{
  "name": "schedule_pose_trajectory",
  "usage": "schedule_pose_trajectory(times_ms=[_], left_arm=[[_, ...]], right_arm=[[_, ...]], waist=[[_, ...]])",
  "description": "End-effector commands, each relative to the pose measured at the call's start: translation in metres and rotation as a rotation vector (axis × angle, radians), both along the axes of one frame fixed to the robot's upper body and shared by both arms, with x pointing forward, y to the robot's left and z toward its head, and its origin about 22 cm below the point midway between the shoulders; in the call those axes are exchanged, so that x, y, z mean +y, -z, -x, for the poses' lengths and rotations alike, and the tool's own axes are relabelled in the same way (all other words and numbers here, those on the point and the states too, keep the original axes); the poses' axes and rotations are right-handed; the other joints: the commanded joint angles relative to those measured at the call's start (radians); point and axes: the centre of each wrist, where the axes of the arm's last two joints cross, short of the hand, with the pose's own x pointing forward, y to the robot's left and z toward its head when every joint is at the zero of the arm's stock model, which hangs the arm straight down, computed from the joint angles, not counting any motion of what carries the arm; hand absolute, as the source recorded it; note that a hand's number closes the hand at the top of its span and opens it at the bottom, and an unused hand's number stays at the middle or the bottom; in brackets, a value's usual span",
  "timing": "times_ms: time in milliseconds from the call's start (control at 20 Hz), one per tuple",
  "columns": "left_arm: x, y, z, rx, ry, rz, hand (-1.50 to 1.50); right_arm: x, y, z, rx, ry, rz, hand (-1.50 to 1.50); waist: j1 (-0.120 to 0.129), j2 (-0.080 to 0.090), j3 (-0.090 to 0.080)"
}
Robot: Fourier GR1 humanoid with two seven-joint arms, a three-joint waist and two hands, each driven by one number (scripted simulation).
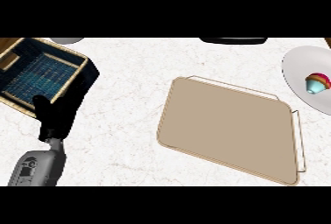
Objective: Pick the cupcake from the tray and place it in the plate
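Head view: the cupcake (315, 83) lies on its side on the plate (298, 74), and the tray (226, 127) holds nothing, so the task looks done. The left hand (53, 119) rests with fingers straight, holding nothing; the right hand is not visible.

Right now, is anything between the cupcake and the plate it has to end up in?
No. The cupcake already lies on the plate at the right edge, tipped on its side, and the tray is bare. The left hand rests near the basket.
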Motion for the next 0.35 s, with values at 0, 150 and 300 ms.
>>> schedule_pose_trajectory(times_ms=[0, 150, 300], left_arm=[[0.0, 0.004, 0.002, 0.006, -0.014, 0.007, 0.0], [0.0, 0.006, 0.002, 0.003, -0.002, 0.01, 0.0], [0.01, -0.002, -0.004, -0.005, -0.005, -0.017, 0.0]], right_arm=[[-0.009, -0.003, 0.012, -0.028, -0.063, -0.004, -1.5], [-0.015, -0.004, 0.02, -0.003, -0.046, 0.018, -1.5], [-0.011, 0.014, 0.023, 0.02, -0.046, 0.028, -1.5]], waist=[[0.005, 0.001, 0.001], [0.001, 0.0, 0.0], [0.004, 0.004, 0.002]])
